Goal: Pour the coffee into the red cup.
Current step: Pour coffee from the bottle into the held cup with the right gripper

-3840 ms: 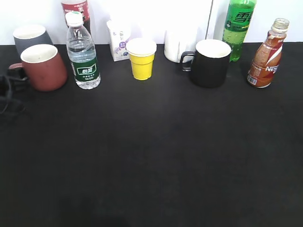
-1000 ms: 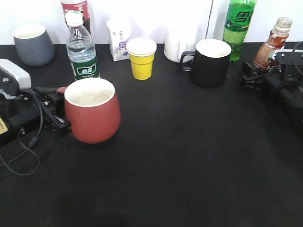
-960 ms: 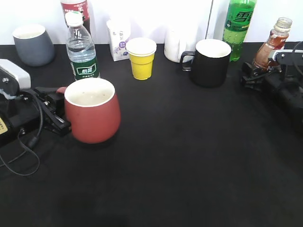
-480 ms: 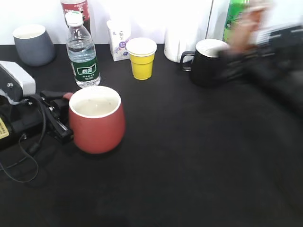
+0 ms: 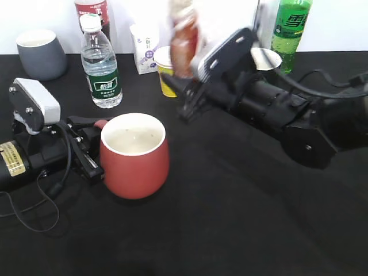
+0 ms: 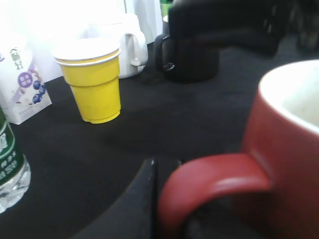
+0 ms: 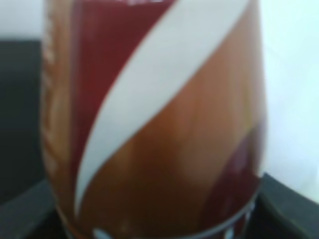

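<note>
The red cup (image 5: 135, 158) is held in the air above the black table left of centre, its cream inside showing. My left gripper (image 5: 92, 150) is shut on its loop handle (image 6: 209, 184); the cup body also fills the right of the left wrist view (image 6: 289, 154). My right gripper (image 5: 187, 86) is shut on the coffee bottle (image 5: 184, 43) and holds it upright and blurred in the air behind and right of the red cup. The bottle's brown-orange label fills the right wrist view (image 7: 159, 129).
At the back stand a grey cup (image 5: 39, 53), a water bottle (image 5: 101, 66), a small carton (image 5: 145, 50), a yellow cup (image 6: 92, 82), a white jug (image 6: 127, 47), a black mug (image 6: 187, 57) and a green soda bottle (image 5: 290, 26).
My right arm has lifted the coffee bottle from the back right and swung it left to above the table's middle. My left gripper has lifted the red cup and carried it rightward and nearer.
</note>
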